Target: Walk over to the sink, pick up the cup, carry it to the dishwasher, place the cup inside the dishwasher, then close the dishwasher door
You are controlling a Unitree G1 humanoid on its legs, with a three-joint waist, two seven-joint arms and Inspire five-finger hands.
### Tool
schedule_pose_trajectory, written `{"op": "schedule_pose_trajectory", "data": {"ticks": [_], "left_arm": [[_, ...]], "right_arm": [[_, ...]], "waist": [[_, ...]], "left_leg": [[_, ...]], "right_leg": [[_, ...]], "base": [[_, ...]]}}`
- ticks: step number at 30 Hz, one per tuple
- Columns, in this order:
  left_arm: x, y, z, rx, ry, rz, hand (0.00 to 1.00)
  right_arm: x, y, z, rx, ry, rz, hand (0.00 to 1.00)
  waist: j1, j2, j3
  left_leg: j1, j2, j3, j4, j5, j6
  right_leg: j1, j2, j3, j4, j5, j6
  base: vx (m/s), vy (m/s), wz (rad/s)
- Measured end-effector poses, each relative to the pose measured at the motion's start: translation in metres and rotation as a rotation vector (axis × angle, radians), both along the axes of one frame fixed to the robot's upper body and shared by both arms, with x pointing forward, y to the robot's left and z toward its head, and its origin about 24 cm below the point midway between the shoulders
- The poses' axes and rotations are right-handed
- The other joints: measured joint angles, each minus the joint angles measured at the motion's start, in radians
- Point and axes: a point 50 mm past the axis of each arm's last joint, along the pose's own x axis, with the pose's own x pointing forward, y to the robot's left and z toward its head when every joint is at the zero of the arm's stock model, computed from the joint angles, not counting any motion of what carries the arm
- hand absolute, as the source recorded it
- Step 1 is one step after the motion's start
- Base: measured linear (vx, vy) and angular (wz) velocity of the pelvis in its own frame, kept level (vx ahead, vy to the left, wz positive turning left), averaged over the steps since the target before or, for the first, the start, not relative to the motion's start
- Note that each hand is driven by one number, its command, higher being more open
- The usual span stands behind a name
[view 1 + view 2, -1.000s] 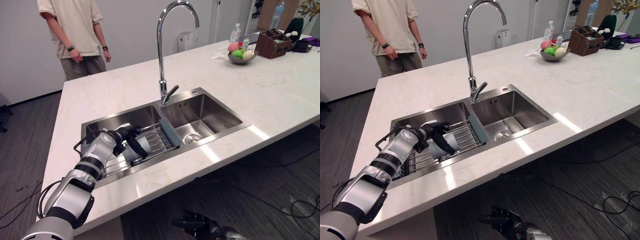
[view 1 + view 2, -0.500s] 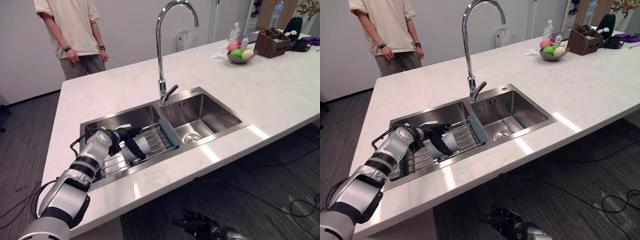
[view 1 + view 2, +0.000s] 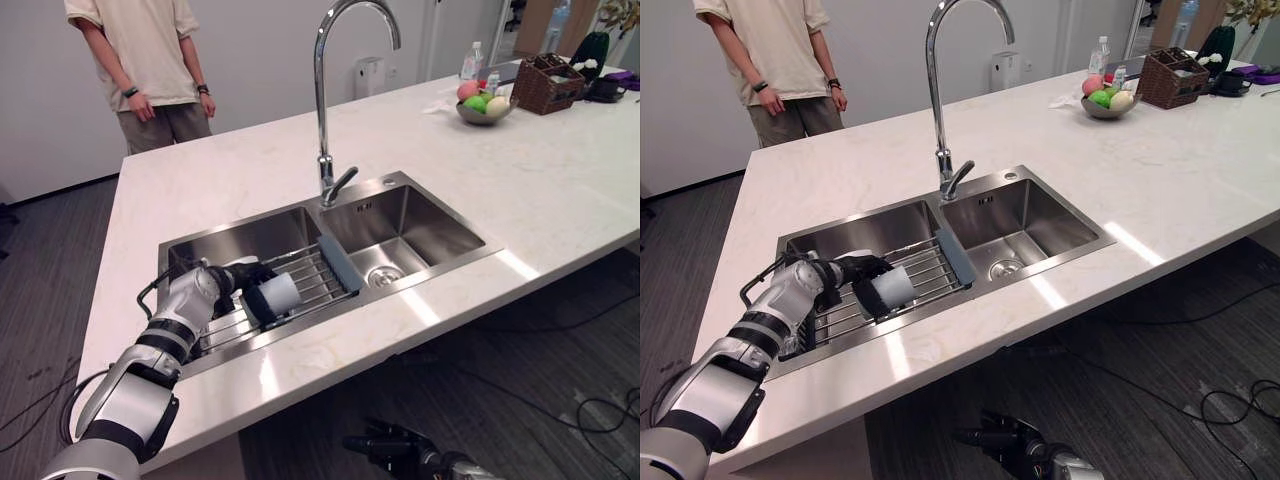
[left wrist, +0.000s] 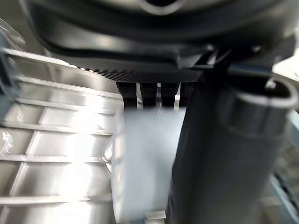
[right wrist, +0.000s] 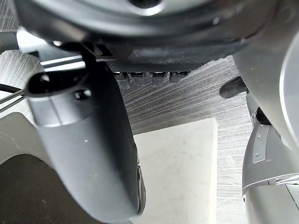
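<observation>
Where the wire rack [image 3: 312,276] spans the sink [image 3: 440,272], the left hand [image 3: 238,281] is starting to close round the cup [image 3: 273,297] (pale, tipped sideways). Thumb and fingers are at its sides.

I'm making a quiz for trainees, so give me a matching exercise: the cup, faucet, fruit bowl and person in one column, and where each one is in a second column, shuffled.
Things:
1. cup
2. faucet
3. fruit bowl
4. person

Places:
A. on the counter, far right, by the basket
B. standing beyond the counter's far edge
C. between the left robot hand's open thumb and fingers, on the rack
D. behind the sink, between its two basins

Pairs: 1-C, 2-D, 3-A, 4-B
</observation>
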Motion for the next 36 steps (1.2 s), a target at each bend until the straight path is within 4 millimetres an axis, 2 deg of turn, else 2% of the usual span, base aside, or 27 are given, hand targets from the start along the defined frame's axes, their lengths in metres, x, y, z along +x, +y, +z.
{"op": "schedule_pose_trajectory", "data": {"ticks": [7, 12, 15, 16, 19, 21, 26, 30, 33, 36], "left_arm": [[-0.003, 0.002, -0.011, 0.05, -0.041, 0.02, 0.0], [-0.007, 0.006, -0.021, 0.081, -0.252, 0.097, 0.0], [-0.016, 0.006, -0.027, -0.014, -0.382, 0.163, 0.0], [-0.021, 0.002, -0.027, -0.07, -0.437, 0.181, 0.0], [-0.033, -0.008, -0.022, -0.256, -0.547, 0.251, 0.0], [-0.039, -0.008, -0.017, -0.373, -0.597, 0.309, 0.0], [-0.054, -0.006, 0.017, -0.694, -0.761, 0.404, 0.0], [-0.079, -0.02, 0.044, -1.001, -0.871, 0.369, 0.0], [-0.098, -0.03, 0.052, -1.178, -0.91, 0.363, 0.0], [-0.107, -0.034, 0.052, -1.269, -0.905, 0.358, 0.0]], "right_arm": [[0.0, 0.001, -0.001, -0.008, 0.011, 0.015, 1.0], [-0.001, 0.001, -0.002, -0.005, 0.01, 0.007, 1.0], [-0.001, 0.004, -0.003, -0.015, 0.006, 0.008, 1.0], [-0.002, 0.004, -0.004, -0.017, 0.005, 0.004, 1.0], [-0.005, 0.008, -0.007, -0.014, 0.013, -0.031, 1.0], [-0.007, 0.008, -0.009, -0.019, 0.02, -0.04, 1.0], [-0.012, 0.006, -0.011, -0.033, 0.039, -0.058, 1.0], [-0.016, 0.003, -0.013, -0.043, 0.06, -0.095, 1.0], [-0.02, 0.002, -0.015, -0.064, 0.075, -0.118, 1.0], [-0.027, 0.0, -0.017, -0.101, 0.105, -0.165, 1.0]], "waist": [[0.001, -0.004, -0.001], [0.003, -0.011, -0.003], [0.008, -0.018, -0.004], [0.015, -0.02, -0.006], [0.04, -0.046, -0.009], [0.056, -0.055, -0.012], [0.095, -0.056, -0.013], [0.12, -0.055, -0.018], [0.131, -0.054, -0.032], [0.15, -0.054, -0.055]], "left_leg": [[0.01, -0.001, 0.001, 0.0, -0.001, 0.0], [0.009, -0.003, 0.002, 0.0, -0.002, 0.001], [0.0, -0.005, -0.007, 0.0, -0.002, 0.002], [-0.006, -0.007, -0.015, 0.0, -0.002, 0.003], [-0.024, -0.01, -0.035, 0.001, -0.002, 0.003], [-0.028, -0.01, -0.045, 0.005, -0.002, 0.003], [-0.029, -0.003, -0.071, 0.005, 0.0, 0.001], [-0.029, -0.004, -0.091, 0.0, 0.01, 0.002], [-0.035, -0.005, -0.106, 0.0, 0.017, 0.005], [-0.042, -0.004, -0.119, 0.0, 0.02, 0.005]], "right_leg": [[0.01, -0.001, 0.001, -0.005, 0.0, 0.0], [0.01, -0.002, 0.002, -0.009, 0.001, 0.0], [0.01, -0.005, -0.007, -0.018, 0.002, 0.002], [0.009, -0.007, -0.015, -0.02, 0.002, 0.002], [0.006, -0.01, -0.035, -0.023, 0.003, 0.004], [0.008, -0.01, -0.048, -0.024, 0.002, 0.005], [0.018, -0.003, -0.082, -0.021, 0.001, 0.006], [0.026, -0.004, -0.104, -0.016, -0.006, -0.004], [0.026, -0.01, -0.117, -0.012, -0.008, -0.007], [0.025, -0.012, -0.126, -0.011, -0.008, -0.008]], "base": [[0.0, 0.0, 0.0], [0.0, 0.0, 0.0], [0.01, -0.005, 0.09], [0.05, -0.012, 0.19], [0.06, -0.01, 0.19], [0.08, -0.019, 0.16], [0.01, -0.036, 0.13], [-0.06, -0.031, 0.12], [-0.07, -0.01, 0.15], [-0.04, -0.003, 0.13]]}}
